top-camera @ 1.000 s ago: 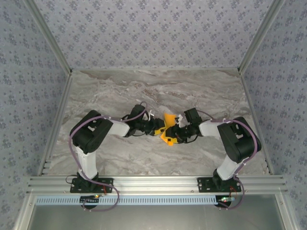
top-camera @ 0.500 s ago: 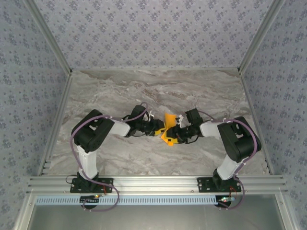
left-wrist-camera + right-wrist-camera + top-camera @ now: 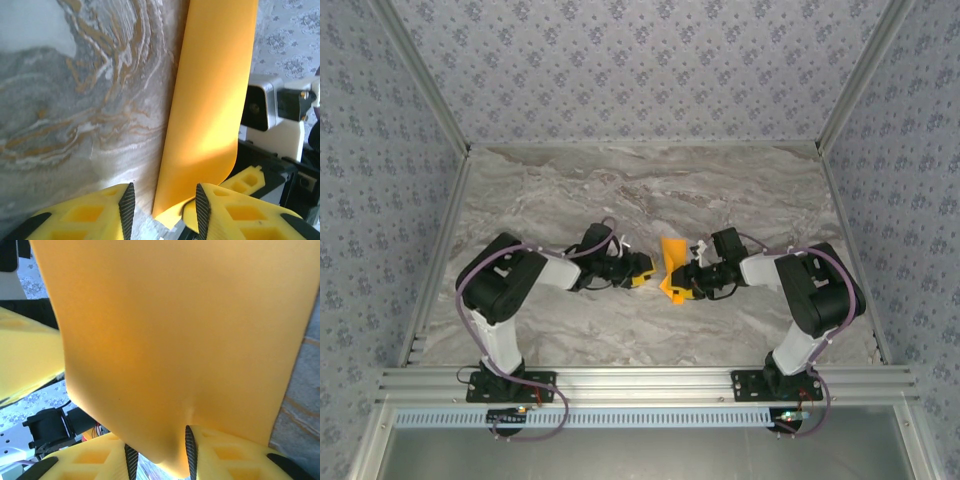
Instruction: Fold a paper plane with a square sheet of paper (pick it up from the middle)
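The square sheet of paper [image 3: 671,262] is bright orange and stands bent up off the marble table, near its middle. My right gripper [image 3: 682,284] is part open around its lower edge; in the right wrist view the paper [image 3: 170,330] bulges down between the pads of that gripper [image 3: 159,455]. My left gripper [image 3: 640,270] sits just left of the sheet, open. In the left wrist view a curled lower corner of the paper [image 3: 210,100] hangs between the spread jaws of the left gripper [image 3: 162,205], ungripped. The right gripper's yellow fingers [image 3: 245,180] show behind the sheet.
The marble table [image 3: 620,190] stretches free behind and to both sides of the arms. Wallpapered walls and aluminium posts [image 3: 420,70] close in the back and sides. A metal rail [image 3: 640,380] runs along the near edge.
My left gripper has let go of the paper and drawn back to the left, standing open. The right gripper has stayed by the paper, part open, and the sheet now stands free of the left fingers.
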Robot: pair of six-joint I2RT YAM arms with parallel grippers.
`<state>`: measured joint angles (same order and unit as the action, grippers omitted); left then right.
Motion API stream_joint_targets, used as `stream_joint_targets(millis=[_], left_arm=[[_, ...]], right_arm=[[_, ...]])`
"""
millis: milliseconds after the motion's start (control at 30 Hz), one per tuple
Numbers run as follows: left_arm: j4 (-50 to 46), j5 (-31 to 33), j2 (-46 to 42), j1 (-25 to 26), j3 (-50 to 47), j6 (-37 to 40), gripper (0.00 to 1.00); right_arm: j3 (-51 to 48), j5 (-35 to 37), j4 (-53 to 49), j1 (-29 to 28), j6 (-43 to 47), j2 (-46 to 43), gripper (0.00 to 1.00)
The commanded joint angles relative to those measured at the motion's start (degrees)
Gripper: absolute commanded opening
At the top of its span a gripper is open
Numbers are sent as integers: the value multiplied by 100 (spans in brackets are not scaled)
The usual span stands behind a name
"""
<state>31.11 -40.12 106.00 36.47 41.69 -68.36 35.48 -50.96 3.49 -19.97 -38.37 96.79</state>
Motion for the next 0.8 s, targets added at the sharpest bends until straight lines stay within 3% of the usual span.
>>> stream_joint_targets(millis=[0, 233, 433, 767], left_arm=[[93, -310, -276, 5, -170, 261, 41], [-15, -575, -410, 100, -182, 615, 42], [-444, -515, -383, 312, 25, 927, 32], [-264, -492, -202, 385, 116, 824, 20]], right_arm=[[-359, 982, -752, 192, -109, 296, 39], [-368, 939, -704, 200, -101, 279, 44], [-363, 939, -709, 195, -113, 313, 43], [-388, 882, -635, 212, -160, 304, 40]])
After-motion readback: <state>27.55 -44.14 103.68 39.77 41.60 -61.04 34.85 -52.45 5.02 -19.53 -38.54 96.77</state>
